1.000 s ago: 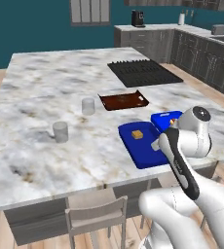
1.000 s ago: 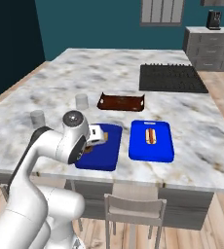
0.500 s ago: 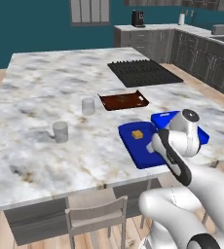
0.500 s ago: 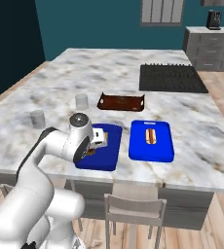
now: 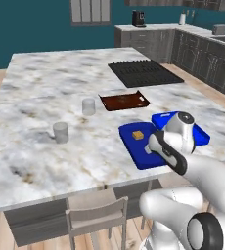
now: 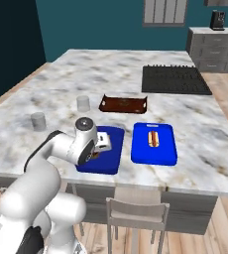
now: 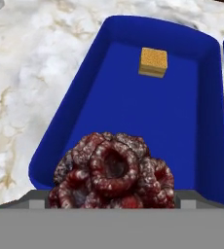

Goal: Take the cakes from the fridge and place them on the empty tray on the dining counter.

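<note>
The dark red-brown round cake is held between the gripper's jaws above the near end of the deep-blue tray, at 6 o'clock in the hand view, close under the camera. The yellow-orange square cake lies flat on the tray floor at 12 o'clock from it, well apart, toward the far end. In the left base view this square cake shows on the tray, which rests on the marbled worktop. The gripper hangs over the tray's near half with its jaws spread wide around the round cake. At 3 o'clock of the tray in the right base view lies a second blue tray with a hot-dog-like item. At 12 o'clock sits a dark brown tray.
</note>
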Controlling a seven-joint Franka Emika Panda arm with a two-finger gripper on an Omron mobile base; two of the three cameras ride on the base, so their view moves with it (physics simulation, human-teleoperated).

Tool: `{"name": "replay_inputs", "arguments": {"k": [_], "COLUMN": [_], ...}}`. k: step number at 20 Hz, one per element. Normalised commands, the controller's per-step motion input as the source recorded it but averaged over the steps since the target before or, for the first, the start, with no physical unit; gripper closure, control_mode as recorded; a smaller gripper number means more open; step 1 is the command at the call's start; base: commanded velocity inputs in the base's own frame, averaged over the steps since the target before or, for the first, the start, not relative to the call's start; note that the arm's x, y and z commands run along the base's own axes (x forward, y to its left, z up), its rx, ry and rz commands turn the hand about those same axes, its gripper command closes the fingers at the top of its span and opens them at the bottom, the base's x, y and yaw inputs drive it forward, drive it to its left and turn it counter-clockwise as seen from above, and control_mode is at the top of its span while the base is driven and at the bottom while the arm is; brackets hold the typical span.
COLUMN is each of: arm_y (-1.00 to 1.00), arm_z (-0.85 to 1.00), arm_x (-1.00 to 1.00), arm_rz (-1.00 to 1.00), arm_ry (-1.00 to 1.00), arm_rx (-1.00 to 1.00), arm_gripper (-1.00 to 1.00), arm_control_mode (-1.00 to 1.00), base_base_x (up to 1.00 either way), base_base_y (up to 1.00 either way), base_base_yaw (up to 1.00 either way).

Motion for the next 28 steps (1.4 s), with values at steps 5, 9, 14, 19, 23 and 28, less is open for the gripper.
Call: {"name": "replay_inputs", "arguments": {"k": [5, 9, 14, 19, 23, 28], "arm_y": [-0.04, -0.07, -0.08, -0.05, -0.02, -0.02], "arm_z": [-0.26, -0.22, -0.21, -0.22, -0.2, -0.16], "arm_x": [0.18, 0.18, 0.19, 0.21, 0.23, 0.23], "arm_rz": [0.0, 0.0, 0.0, 0.0, 0.0, 0.0], "arm_ry": [0.0, 0.0, 0.0, 0.0, 0.0, 0.0], "arm_rx": [0.0, 0.0, 0.0, 0.0, 0.0, 0.0], "arm_gripper": [1.0, 1.0, 1.0, 1.0, 1.0, 1.0], "arm_control_mode": [-1.0, -1.0, -1.0, -1.0, -1.0, -1.0], "base_base_x": [0.0, 0.0, 0.0, 0.0, 0.0, 0.0], "base_base_y": [0.0, 0.0, 0.0, 0.0, 0.0, 0.0], "base_base_yaw": [0.0, 0.0, 0.0, 0.0, 0.0, 0.0]}}
